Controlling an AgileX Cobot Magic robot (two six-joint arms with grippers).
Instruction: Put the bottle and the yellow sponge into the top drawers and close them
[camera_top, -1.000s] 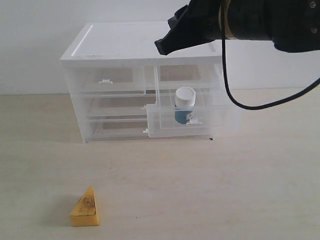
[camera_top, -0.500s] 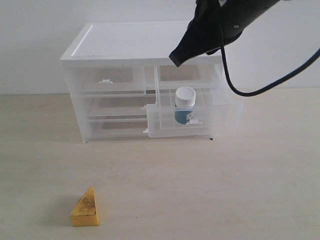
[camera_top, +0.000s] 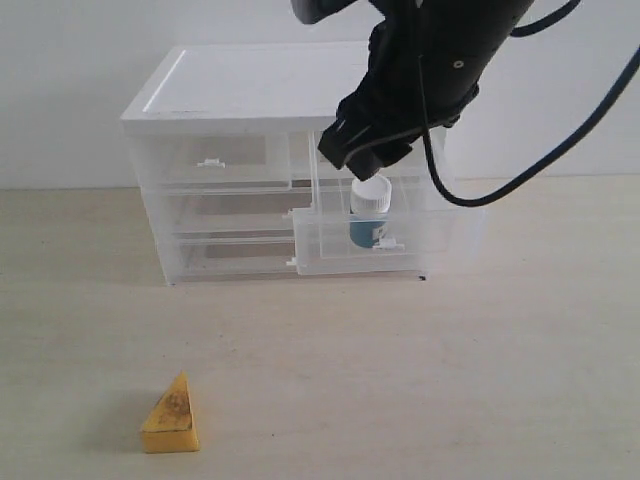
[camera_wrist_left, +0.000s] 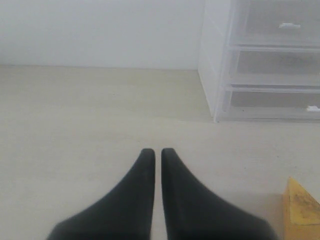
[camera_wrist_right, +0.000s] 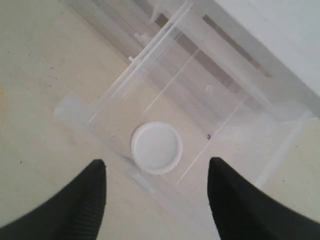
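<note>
Right fingers (camera_wrist_right: 92, 200) spread wide over the bottle (camera_wrist_right: 156, 148), its white cap centred between the two tips, no contact on either side. Bottle upright inside the pulled-out right top drawer (camera_top: 400, 250) of the cabinet (camera_top: 250, 85). Left fingers (camera_wrist_left: 145, 175) pressed together, well above the table (camera_wrist_left: 75, 125). Yellow sponge (camera_wrist_left: 300, 210) on the table near them, apart.

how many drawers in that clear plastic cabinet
4: top-left half-width drawer, shut; top-right half-width drawer, pulled out, holding the white pill bottle; below them the upper full-width drawer and lower full-width drawer.
</note>
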